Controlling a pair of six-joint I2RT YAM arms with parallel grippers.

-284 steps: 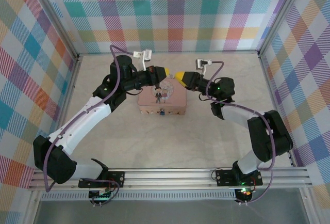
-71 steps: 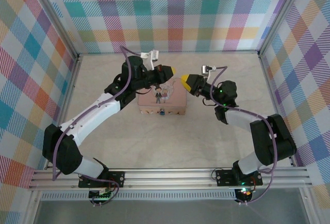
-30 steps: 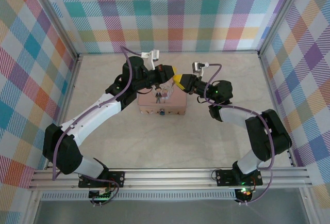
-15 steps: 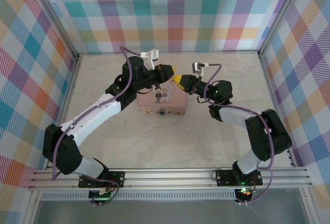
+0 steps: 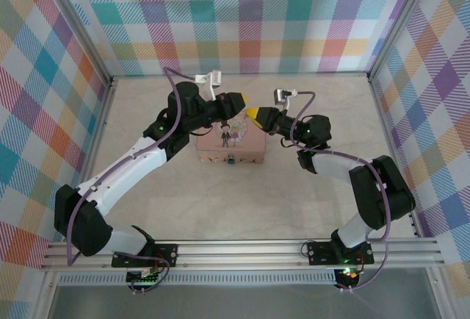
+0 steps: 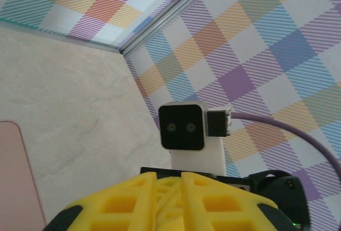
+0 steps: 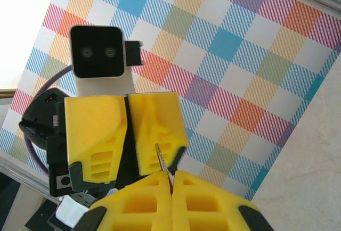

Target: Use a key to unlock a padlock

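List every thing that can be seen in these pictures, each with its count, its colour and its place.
pink tin: one, pink with a small picture on the lid, middle of the table.
padlock: one, silvery with a blue-teal part, at the near side of the pink tin.
key: one, thin silvery metal, pinched at the fingertips of the right gripper.
table: one, pale marbled beige, under everything.
walls: three, many-coloured plaid, at the left, far and right sides.
left gripper: one, yellow fingers nearly together, above the far edge of the pink tin.
right gripper: one, yellow fingers, shut on the key, tip to tip with the left gripper.
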